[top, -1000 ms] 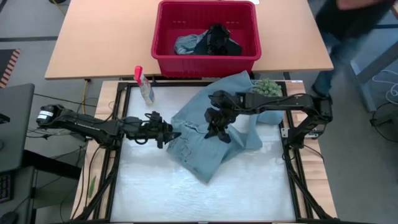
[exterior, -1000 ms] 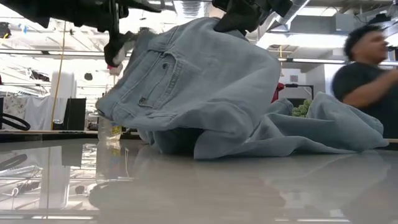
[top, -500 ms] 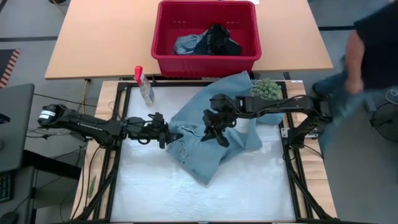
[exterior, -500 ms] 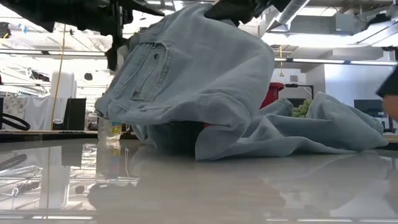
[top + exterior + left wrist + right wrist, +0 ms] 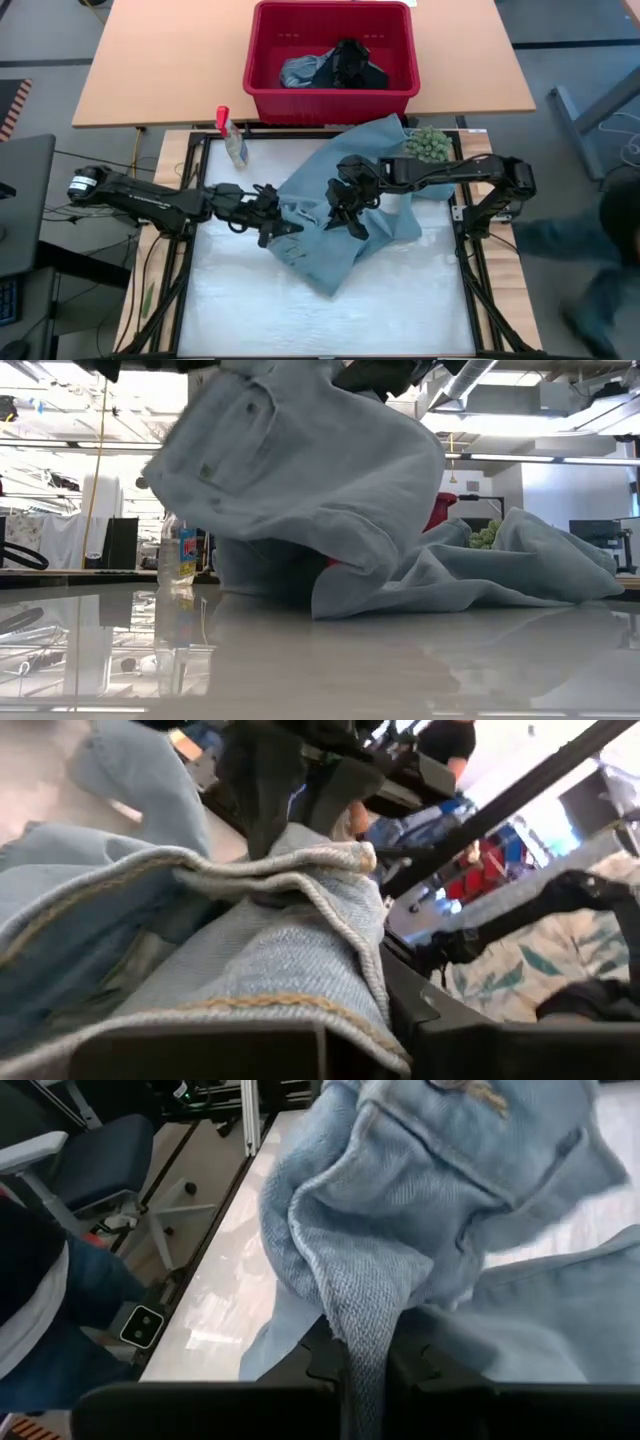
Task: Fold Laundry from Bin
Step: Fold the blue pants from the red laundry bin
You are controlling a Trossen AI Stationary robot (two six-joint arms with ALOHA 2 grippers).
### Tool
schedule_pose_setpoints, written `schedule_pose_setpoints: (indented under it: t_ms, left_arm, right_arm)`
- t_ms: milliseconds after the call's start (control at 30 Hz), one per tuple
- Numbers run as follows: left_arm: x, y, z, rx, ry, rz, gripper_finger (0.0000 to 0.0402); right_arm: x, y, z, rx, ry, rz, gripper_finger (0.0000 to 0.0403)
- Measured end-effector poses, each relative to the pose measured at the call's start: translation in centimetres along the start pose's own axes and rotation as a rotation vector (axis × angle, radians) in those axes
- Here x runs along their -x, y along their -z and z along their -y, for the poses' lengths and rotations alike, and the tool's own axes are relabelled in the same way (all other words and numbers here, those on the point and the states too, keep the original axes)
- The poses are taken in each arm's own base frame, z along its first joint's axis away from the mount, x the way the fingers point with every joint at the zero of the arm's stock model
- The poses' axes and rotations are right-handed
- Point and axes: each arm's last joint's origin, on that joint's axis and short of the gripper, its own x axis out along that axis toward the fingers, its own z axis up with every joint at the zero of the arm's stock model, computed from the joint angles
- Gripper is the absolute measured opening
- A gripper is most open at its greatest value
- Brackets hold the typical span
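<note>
A faded light-blue denim garment (image 5: 345, 225) of the laundry lies partly raised on the white table top, its right part spread toward the far right. My left gripper (image 5: 281, 227) is shut on its left edge. My right gripper (image 5: 346, 218) is shut on a raised fold near its middle. In the low view the lifted part (image 5: 300, 470) hangs from the grippers, and the lower folds (image 5: 480, 585) rest on the table. The red bin (image 5: 262, 60) stands on the wooden table beyond, with a dark garment (image 5: 352, 60) and a grey-blue one (image 5: 299, 72) inside. My left gripper pinches a stitched hem edge of the denim (image 5: 300, 1010) between its two fingers, coming nearly level from the table's left. The cloth there is folded over in more than one layer and lifted clear. My right gripper pinches a bunched fold of denim (image 5: 362, 1315) between its two fingers, slanting down from the right. That fold is raised and the cloth hangs below it.
A clear spray bottle with a red top (image 5: 232, 137) stands at the table's far left. A fuzzy green ball (image 5: 428, 143) sits at the far right beside the denim. Bare white table top (image 5: 300, 315) lies toward the near edge. A person (image 5: 605, 250) moves at the right.
My left gripper has moved toward the table's near edge and up, and has shut on the denim's left edge. That edge has risen and turned over toward the middle, while the garment's right part has stayed on the table. The person at the right has moved.
</note>
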Motion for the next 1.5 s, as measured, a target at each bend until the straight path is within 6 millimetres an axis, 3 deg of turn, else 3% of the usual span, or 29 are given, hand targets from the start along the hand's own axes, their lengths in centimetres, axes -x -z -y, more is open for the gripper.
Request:
schedule_pose_setpoints:
  t_ms: [133, 267, 400, 500, 600, 733, 900, 1067, 1233, 1367, 1500]
  left_arm:
    - [0.5, -1.5, 1.7, -0.013, -0.017, -0.044, 0.0006]
    - [2.1, -3.8, 4.1, -0.032, -0.095, -0.096, 0.0004]
    - [4.0, -5.8, 6.1, -0.063, -0.289, -0.167, 0.0002]
    - [4.2, -6.7, 7.0, -0.101, -0.363, -0.170, 0.0002]
    - [3.6, -7.3, 7.8, -0.136, -0.335, -0.149, 0.0002]
    - [2.3, -7.1, 7.6, -0.165, -0.334, -0.175, 0.0001]
    - [1.8, -7.0, 7.4, -0.184, -0.339, -0.183, 0.0001]
    - [1.8, -7.1, 7.5, -0.193, -0.335, -0.169, 0.0001]
    - [2.0, -7.0, 7.4, -0.193, -0.345, -0.179, 0.0000]
    - [2.0, -6.9, 7.3, -0.186, -0.356, -0.184, 0.0013]
    - [1.9, -7.1, 7.5, -0.191, -0.341, -0.163, 0.0065]
  right_arm:
    - [0.9, -0.4, -0.5, 0.014, 0.002, 0.018, 0.0088]
    - [3.0, -1.4, -1.1, 0.016, 0.019, 0.033, 0.0151]
    - [5.4, -3.5, -2.0, 0.035, 0.030, 0.093, 0.0229]
    - [7.0, -5.5, -2.9, 0.070, 0.038, 0.183, 0.0275]
    - [6.6, -7.0, -2.9, 0.027, 0.090, 0.262, 0.0301]
    - [4.1, -7.5, -1.8, -0.055, 0.086, 0.245, 0.0317]
    - [2.6, -8.2, -1.4, -0.078, 0.075, 0.245, 0.0329]
    - [-0.5, -7.2, -0.8, -0.096, 0.126, 0.172, 0.0330]
    - [-1.7, -7.1, -1.2, -0.070, 0.181, 0.172, 0.0326]
    - [-2.5, -6.8, -1.5, -0.057, 0.208, 0.158, 0.0289]
    - [-2.6, -7.0, -1.6, -0.052, 0.203, 0.170, 0.0204]
